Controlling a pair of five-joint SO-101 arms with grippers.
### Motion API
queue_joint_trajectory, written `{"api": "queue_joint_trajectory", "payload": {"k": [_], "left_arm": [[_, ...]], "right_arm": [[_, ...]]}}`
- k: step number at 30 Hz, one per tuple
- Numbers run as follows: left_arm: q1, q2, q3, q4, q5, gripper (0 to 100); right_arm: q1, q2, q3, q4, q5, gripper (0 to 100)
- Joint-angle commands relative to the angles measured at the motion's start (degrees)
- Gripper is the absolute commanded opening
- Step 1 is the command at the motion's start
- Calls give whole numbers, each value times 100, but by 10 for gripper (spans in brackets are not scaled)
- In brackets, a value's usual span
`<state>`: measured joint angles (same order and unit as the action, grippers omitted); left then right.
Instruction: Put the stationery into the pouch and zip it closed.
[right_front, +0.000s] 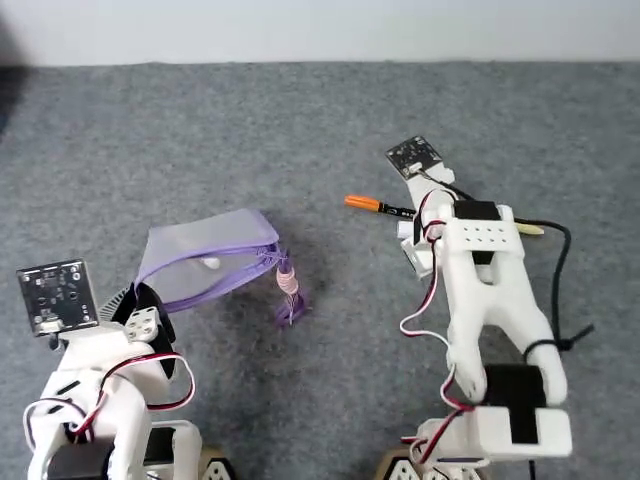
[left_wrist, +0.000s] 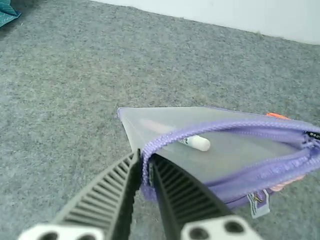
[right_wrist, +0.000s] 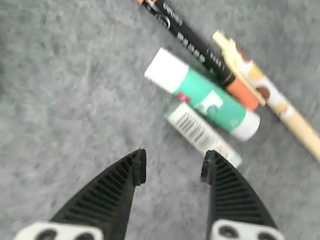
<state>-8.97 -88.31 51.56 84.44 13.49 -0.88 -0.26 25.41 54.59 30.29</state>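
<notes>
Presently left jaws clamp the pouch (left_wrist: 235, 150); right jaws gape above the stationery (right_wrist: 202, 95).

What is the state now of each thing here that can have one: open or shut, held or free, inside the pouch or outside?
pouch: unzipped, mouth open
left tool: shut on the pouch rim
right tool: open, holding nothing
white item: inside the pouch
glue stick: outside, lying free
black pen: outside, lying free
beige pen: outside, lying free
</notes>
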Motion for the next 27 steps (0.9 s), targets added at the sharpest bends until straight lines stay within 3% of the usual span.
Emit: {"api": "queue_joint_trajectory", "payload": {"k": [1,10,24,27], "left_arm": [[-44,105,-4,18,62,11],[-53,105,-4,18,62,11],[-53,105,-31,35,62,11],[-53,105,-57,149,62,11]], "right_arm": [[75,119,-290,-277,176,188],[268,945,-1187,-382,167,188],[365,2387,-1881,374,149,185],[330,2369,-1881,725,149,116]]}}
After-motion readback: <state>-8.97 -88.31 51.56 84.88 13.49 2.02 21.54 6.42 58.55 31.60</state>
